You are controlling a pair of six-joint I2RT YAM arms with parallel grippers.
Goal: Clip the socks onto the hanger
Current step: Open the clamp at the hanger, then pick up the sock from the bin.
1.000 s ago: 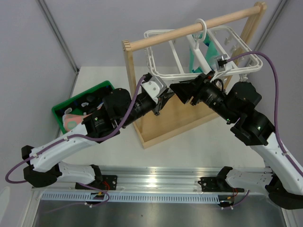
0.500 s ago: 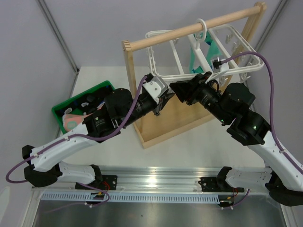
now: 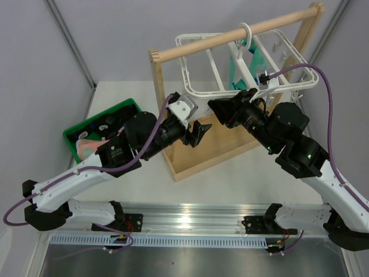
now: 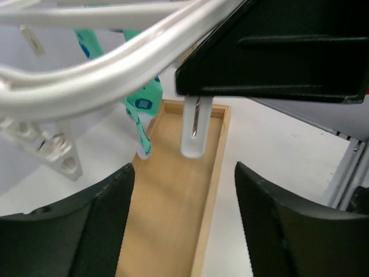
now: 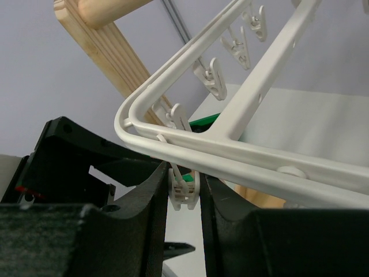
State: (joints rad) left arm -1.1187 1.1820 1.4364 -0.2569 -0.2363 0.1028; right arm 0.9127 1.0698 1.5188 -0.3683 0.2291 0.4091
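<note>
The white hanger [image 3: 202, 91] hangs by its hook from the wooden rod, with teal-green socks [image 3: 237, 72] clipped on it. My right gripper [image 3: 218, 109] is under its front left corner. In the right wrist view this gripper [image 5: 185, 193] is shut on a small white clip [image 5: 185, 186] that dangles from the hanger frame [image 5: 242, 151]. My left gripper [image 3: 199, 131] is just left of and below it, open and empty. Through the left gripper [image 4: 183, 173] I see one clip [image 4: 194, 131] held in my right gripper. A salmon-pink sock [image 3: 87, 145] and black socks [image 3: 109, 122] lie in the green bin [image 3: 74, 131].
The light wooden rack [image 3: 230, 36] stands on a box base [image 3: 199, 157] beneath both grippers; its base [image 4: 173, 219] fills the lower left wrist view. More clips [image 5: 214, 78] hang along the hanger's edge. Grey walls close off the back and left.
My left gripper has opened and drawn slightly back and down from the hanger's corner. My right gripper's jaws have closed in on the clip.
</note>
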